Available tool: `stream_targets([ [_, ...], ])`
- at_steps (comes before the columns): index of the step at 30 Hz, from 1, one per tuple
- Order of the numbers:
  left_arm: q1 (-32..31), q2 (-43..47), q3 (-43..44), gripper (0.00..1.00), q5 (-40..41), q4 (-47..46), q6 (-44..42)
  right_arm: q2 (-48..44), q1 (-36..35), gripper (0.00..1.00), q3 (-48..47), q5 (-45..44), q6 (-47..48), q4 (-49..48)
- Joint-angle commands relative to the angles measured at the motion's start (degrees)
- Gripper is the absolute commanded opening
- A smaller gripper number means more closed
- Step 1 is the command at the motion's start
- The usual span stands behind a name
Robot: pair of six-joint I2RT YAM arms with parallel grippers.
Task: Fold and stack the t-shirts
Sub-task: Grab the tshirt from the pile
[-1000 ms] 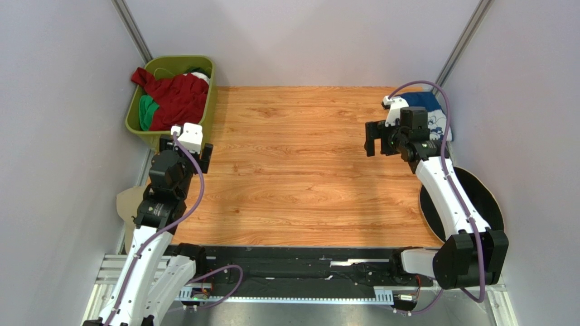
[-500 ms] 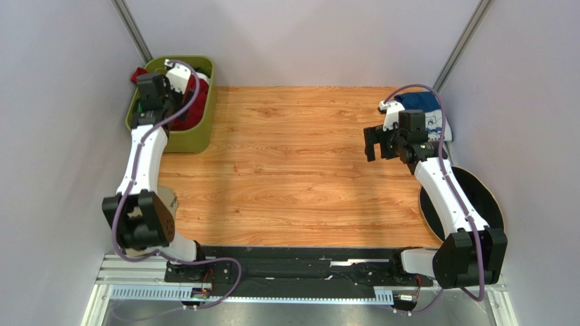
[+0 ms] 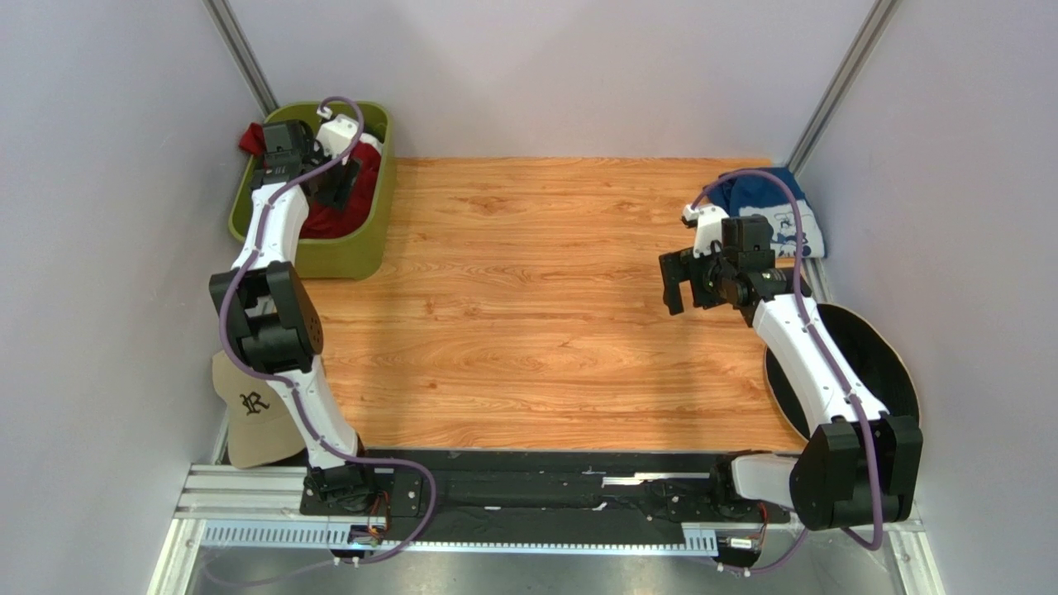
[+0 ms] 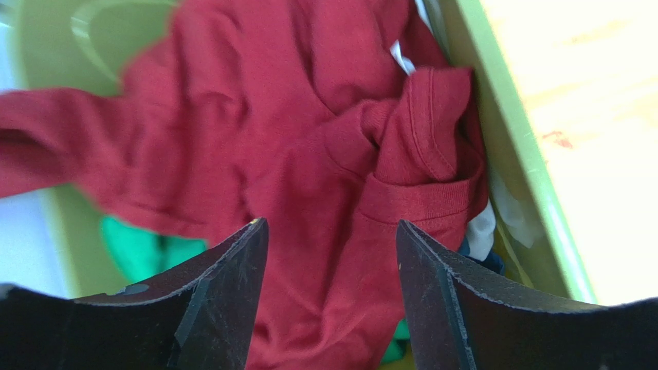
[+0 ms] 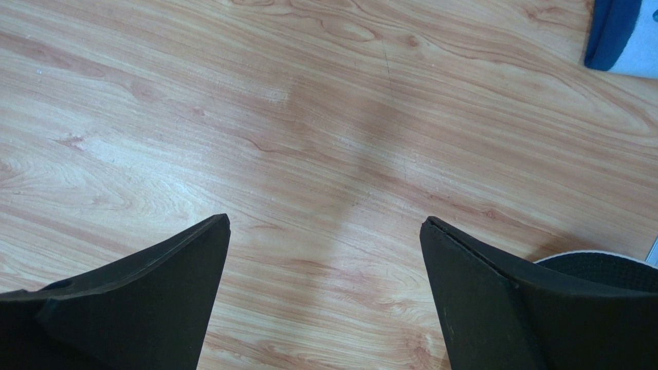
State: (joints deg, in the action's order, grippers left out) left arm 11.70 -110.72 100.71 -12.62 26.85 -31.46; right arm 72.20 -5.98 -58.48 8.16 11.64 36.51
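The dark red t-shirt (image 3: pixel 363 165) lies crumpled in the green bin (image 3: pixel 311 258) at the back left. In the left wrist view the red t-shirt (image 4: pixel 309 116) fills the frame, and a bit of the bright green t-shirt (image 4: pixel 135 247) shows under it. My left gripper (image 3: pixel 335 186) hovers open just above the red cloth, which shows between the tips (image 4: pixel 332 231). The navy-blue t-shirt (image 3: pixel 776 211) lies folded at the back right; its corner shows in the right wrist view (image 5: pixel 618 35). My right gripper (image 3: pixel 677 279) is open and empty over bare wood (image 5: pixel 324 223).
A tan baseball cap (image 3: pixel 255 415) lies off the table's left edge. A round black basket stands at the right edge beside the right arm, and its rim shows in the right wrist view (image 5: pixel 595 266). The bin wall (image 4: pixel 525 169) stands right of my left fingers.
My left arm swung from the bin's front edge up over the bin and reached farther in above the red t-shirt, uncovering the tan cap. My right gripper drifted slightly nearer and leftward.
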Motion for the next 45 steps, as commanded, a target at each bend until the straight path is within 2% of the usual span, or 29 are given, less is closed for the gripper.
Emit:
stream_targets([
  [1, 1.39, -1.08, 0.45, 0.70, -6.10, -1.01, -1.84, -2.94, -0.35, 1.00, 1.52, 0.89, 0.58, -1.97],
  [9, 1.48, -7.92, 4.06, 0.63, -7.51, 3.29, -5.36, -2.77, -0.35, 1.00, 1.79, 1.94, -0.04, -2.15],
  [12, 1.39, -10.30, 4.85, 0.53, -6.72, 3.56, -6.15, -2.77, -0.26, 1.00, 1.88, 2.03, -0.13, -1.97],
  [15, 1.39, -11.36, 5.64, 0.29, -5.92, 3.38, -6.33, -3.03, -0.35, 1.00, 2.14, 1.77, -0.04, -2.06],
  [16, 1.39, -11.10, 5.55, 0.08, -6.10, 3.38, -6.33, -3.12, -0.35, 1.00, 2.40, 1.68, 0.05, -2.23],
  [17, 1.30, -10.75, 4.94, 0.00, -5.92, 3.30, -5.55, -2.95, -0.35, 1.00, 2.49, 1.51, 0.05, -2.32],
  [20, 1.30, -7.77, 3.37, 0.00, -5.92, 2.07, -3.61, -1.90, -0.35, 1.00, 2.32, 1.33, 0.23, -2.32],
  [24, 1.30, 0.47, 2.56, 0.00, -6.10, 1.89, -0.89, -1.10, -0.35, 1.00, 2.05, 2.12, 0.05, -1.97],
  [29, 1.13, 11.12, 6.07, 0.00, -7.85, 2.51, 4.03, -0.57, -0.35, 1.00, 2.40, 2.29, 0.22, -2.23],
  [33, 0.60, 19.81, 6.78, 0.00, -6.63, -4.84, 8.69, -0.31, -0.44, 1.00, 2.32, 2.56, 0.31, -2.41],
  [41, -4.58, 25.89, 9.95, 0.00, -3.82, -20.50, 11.33, -1.62, -0.88, 1.00, 3.11, 2.21, 0.75, -2.41],
  [45, -10.55, 25.99, 14.42, 0.00, -0.84, -16.32, 5.64, -2.59, -0.88, 1.00, 3.28, 1.86, 0.75, -2.59],
])
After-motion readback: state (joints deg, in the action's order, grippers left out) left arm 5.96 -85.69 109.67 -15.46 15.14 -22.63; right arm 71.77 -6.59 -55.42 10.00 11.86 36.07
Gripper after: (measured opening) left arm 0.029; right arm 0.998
